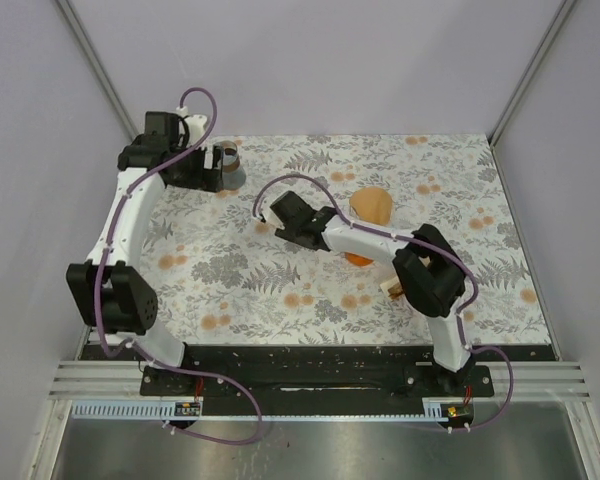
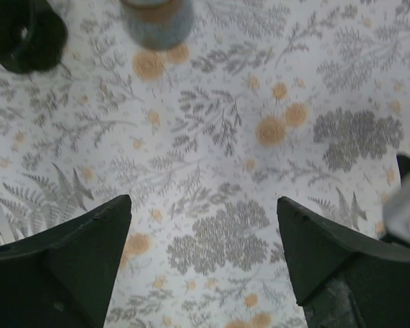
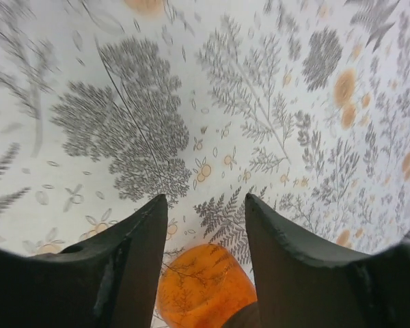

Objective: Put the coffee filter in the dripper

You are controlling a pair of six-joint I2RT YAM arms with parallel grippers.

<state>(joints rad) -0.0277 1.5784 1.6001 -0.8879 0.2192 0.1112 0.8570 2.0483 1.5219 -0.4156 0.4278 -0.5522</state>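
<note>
The brown coffee filter (image 1: 372,205) shows just beyond my right forearm, near the table's middle. An orange translucent dripper (image 1: 359,258) peeks out on the near side of that arm, which hides how the two meet. In the right wrist view the dripper (image 3: 199,287) lies low between the finger bases, behind the tips. My right gripper (image 3: 205,198) (image 1: 279,212) is open, left of the dripper, with only tablecloth between its tips. My left gripper (image 2: 203,201) (image 1: 213,168) stands wide open at the back left, holding nothing.
A grey-blue cup with a brown band (image 2: 157,20) (image 1: 229,160) stands right by the left gripper. A dark round object (image 2: 24,34) sits at that view's top left. Grey walls close in the floral tablecloth (image 1: 450,180) on three sides.
</note>
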